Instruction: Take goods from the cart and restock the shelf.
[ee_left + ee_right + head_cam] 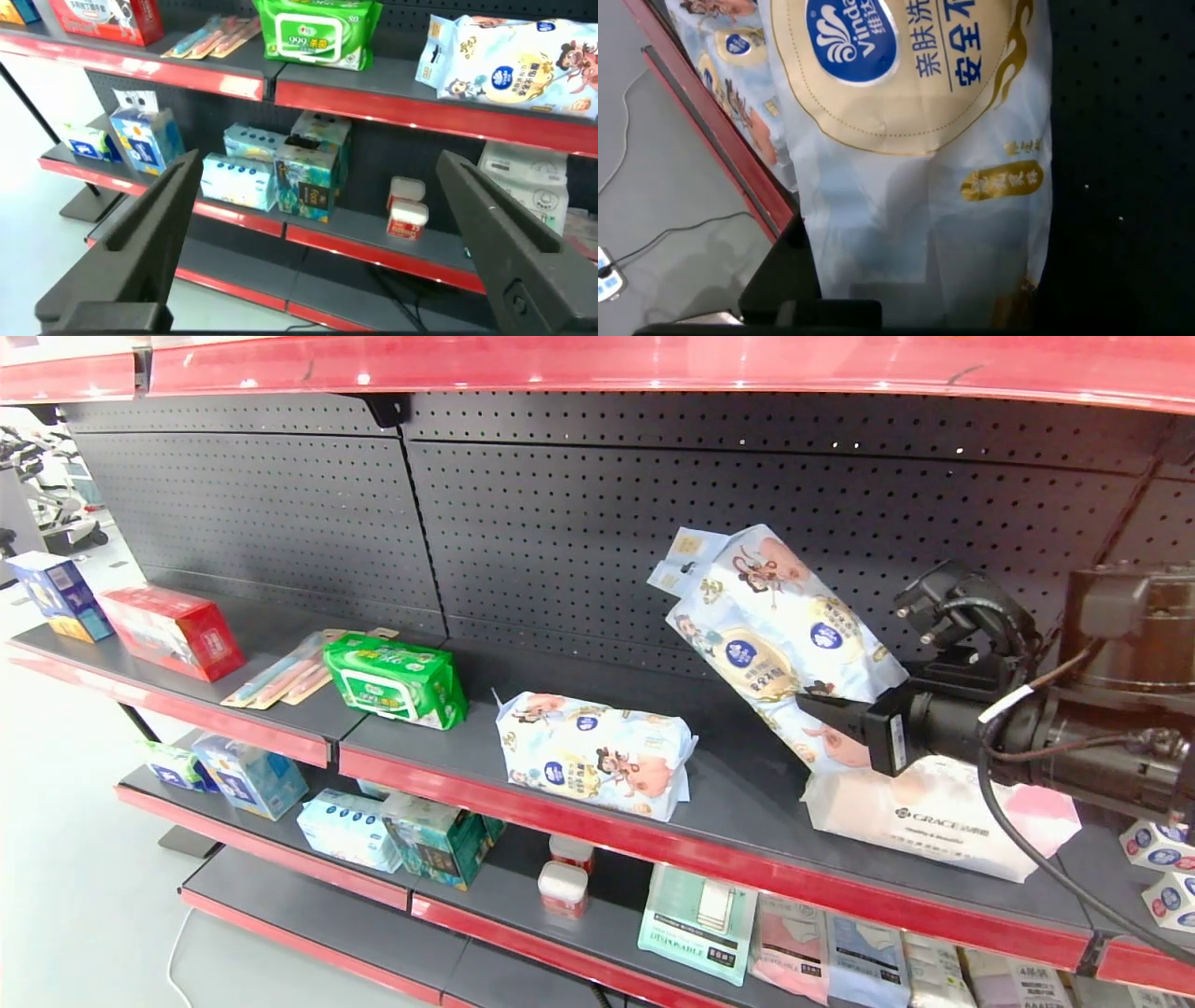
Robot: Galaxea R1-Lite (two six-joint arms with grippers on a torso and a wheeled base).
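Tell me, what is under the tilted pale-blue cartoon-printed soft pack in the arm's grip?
The pale-blue pack hangs over a white-and-pink soft pack lying flat on the dark shelf board. The right gripper hides whether they touch.

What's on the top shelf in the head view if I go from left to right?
blue box → red box → toothbrushes → green wipes pack → flat cartoon pack → white-and-pink soft pack → small white boxes
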